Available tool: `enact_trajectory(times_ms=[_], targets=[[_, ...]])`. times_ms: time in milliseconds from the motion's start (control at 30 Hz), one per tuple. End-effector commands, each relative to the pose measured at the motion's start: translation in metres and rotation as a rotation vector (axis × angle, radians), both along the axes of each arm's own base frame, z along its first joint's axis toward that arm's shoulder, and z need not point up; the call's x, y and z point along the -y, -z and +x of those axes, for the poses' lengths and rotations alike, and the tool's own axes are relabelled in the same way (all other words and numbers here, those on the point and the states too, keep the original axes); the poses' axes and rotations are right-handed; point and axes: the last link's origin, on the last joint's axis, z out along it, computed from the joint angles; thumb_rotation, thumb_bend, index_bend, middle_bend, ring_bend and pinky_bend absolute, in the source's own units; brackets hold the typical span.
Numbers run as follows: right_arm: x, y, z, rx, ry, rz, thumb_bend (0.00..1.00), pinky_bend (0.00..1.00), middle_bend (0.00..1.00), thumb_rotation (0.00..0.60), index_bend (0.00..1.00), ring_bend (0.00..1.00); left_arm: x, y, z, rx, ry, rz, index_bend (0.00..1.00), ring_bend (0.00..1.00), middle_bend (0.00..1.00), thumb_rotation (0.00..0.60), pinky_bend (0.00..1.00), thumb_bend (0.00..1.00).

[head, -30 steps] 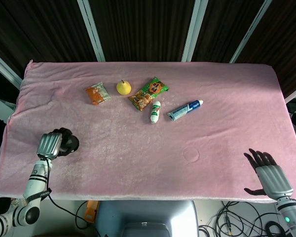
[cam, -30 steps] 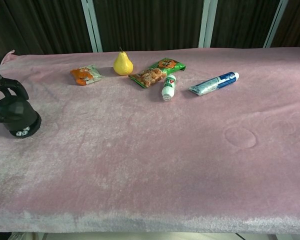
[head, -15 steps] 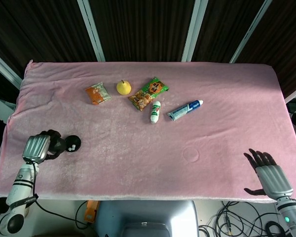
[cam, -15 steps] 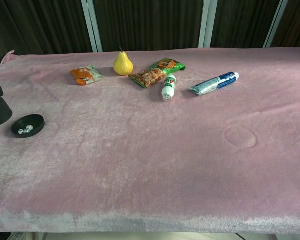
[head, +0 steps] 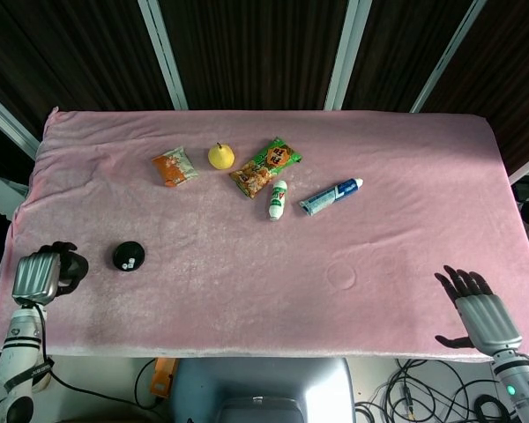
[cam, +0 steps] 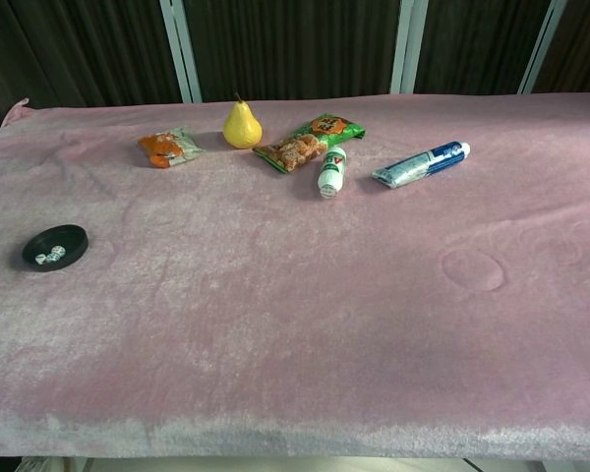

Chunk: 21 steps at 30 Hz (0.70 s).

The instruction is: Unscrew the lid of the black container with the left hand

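Note:
The black container's shallow base (head: 128, 256) sits open on the pink cloth near the front left, with small white dice inside (cam: 55, 245). Left of it, at the table's left edge, my left hand (head: 37, 275) grips the container's black lid (head: 70, 266), clear of the base. The chest view no longer shows that hand. My right hand (head: 478, 315) rests at the front right corner with its fingers spread and nothing in it.
At the back middle lie an orange snack packet (head: 174, 166), a yellow pear (head: 220, 156), a green snack bag (head: 264, 166), a small white bottle (head: 277, 199) and a blue-white tube (head: 330, 196). The pink cloth (head: 273, 282) covers the whole table.
My left hand has lifted the lid off the base and carried it left to the table edge, out of the chest view. The base stays put, now uncovered. The right hand has not moved.

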Motion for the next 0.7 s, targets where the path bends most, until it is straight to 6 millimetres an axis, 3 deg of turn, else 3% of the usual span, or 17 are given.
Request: enact_trajectory(times_ms=[33,367,633,700], targets=[[0.0,0.0,0.0,0.0,0.0,0.0,0.1,0.19,0.08,0.6,0.1,0.0,0.003,0.005,-0.004,0.009,-0.012,-0.009,0.25,0.35,0.25,0.6,0.53,0.28],[0.0,-0.001,0.0,0.002,0.001,0.001,0.1,0.19,0.08,0.6,0.1,0.0,0.004,0.014,-0.009,0.033,-0.02,-0.034,0.02,0.1,0.01,0.6,0.46,0.29],[0.0,-0.001,0.0,0.003,0.001,-0.001,0.1,0.19,0.08,0.6,0.1,0.0,0.007,0.008,-0.008,0.017,-0.041,-0.047,0.0,0.01,0.0,0.6,0.41,0.29],[0.0,-0.001,0.0,0.003,0.0,-0.002,0.1,0.19,0.08,0.6,0.1,0.0,0.01,-0.001,0.0,0.012,-0.009,-0.005,0.0,0.01,0.0,0.6,0.38,0.29]])
